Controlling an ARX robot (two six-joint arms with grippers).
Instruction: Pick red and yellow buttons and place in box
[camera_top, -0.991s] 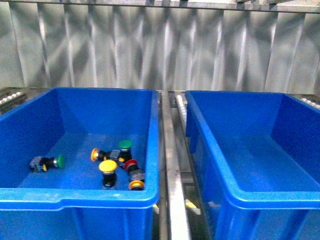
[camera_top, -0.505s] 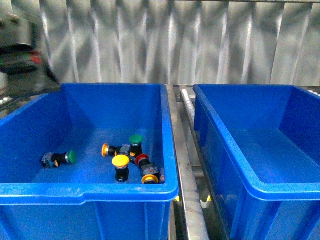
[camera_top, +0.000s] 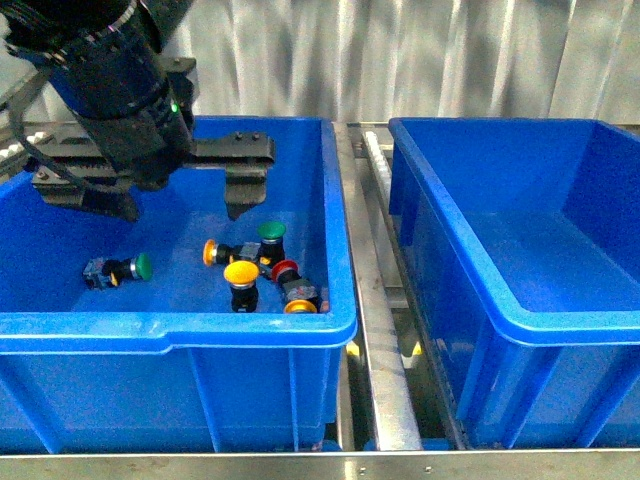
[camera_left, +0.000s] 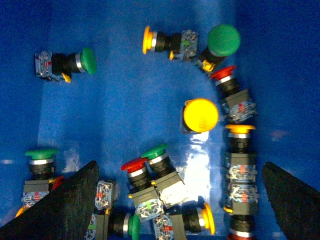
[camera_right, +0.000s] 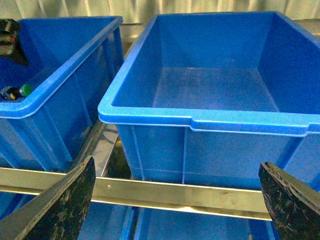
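Red and yellow buttons lie mixed with green ones on the floor of the left blue bin. In the front view a yellow button stands cap up beside a red button. In the left wrist view that yellow button and red button show, and another red button lies close to the fingers. My left gripper hangs open above the heap, holding nothing. My right gripper is open and empty in front of the empty blue box.
Green buttons lie among the others. More yellow buttons lie on their sides. A metal rail runs between the two containers, and a metal bar crosses below the box front. A corrugated wall stands behind.
My left arm has come into the front view and now hangs over the left bin. The view has shifted and tilted down. The buttons lie as before.
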